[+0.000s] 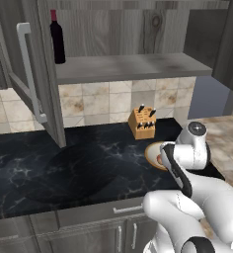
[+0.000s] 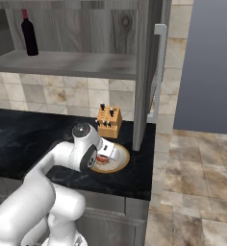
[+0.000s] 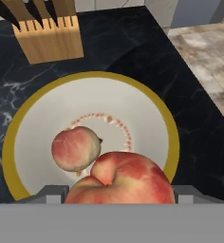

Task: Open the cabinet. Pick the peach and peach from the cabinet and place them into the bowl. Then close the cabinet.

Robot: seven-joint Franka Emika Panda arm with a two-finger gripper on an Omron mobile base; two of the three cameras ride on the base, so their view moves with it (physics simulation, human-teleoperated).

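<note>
- Shallow round bowl with tan wood-coloured rim and pale cream inside (image 3: pixel 147 114) sitting on the black marbled counter (image 1: pixel 64 163), mid-frame in the hand view, just below the wooden knife block (image 3: pixel 47 38) at upper left.
- Smaller pinkish-tan peach (image 3: pixel 76 148) already lying inside the bowl, left of centre, resting on the cream floor.
- Larger red-orange peach (image 3: pixel 126 178) at the bottom centre of the hand view, directly over the bowl and overlapping the first fruit in the picture; probably positioned there for release into the bowl.
- Two-finger gripper (image 3: pixel 119 192) apparently pinching the larger red-orange peach, grey fingertips (image 3: pixel 54 193) flanking the fruit on either side; actual contact hard to confirm, fruit covering most of the tips.
- In the left base view, white arm bent low at lower right, wrist over the bowl's rim (image 1: pixel 150 154); in the right base view, same pose at centre-left, bowl edge (image 2: pixel 122 161) peeking out beside the wrist.
- Large dark grey-brown wood-grain wall cabinet (image 1: pixel 133 64) standing open, both doors swung wide, silver bar handle (image 1: pixel 29 74) at upper left.
- Dark wine bottle (image 1: pixel 57 37) upright on the shelf; no fruit visible there.
- Judged remaining: release of the second peach, then closing of the doors.
</note>
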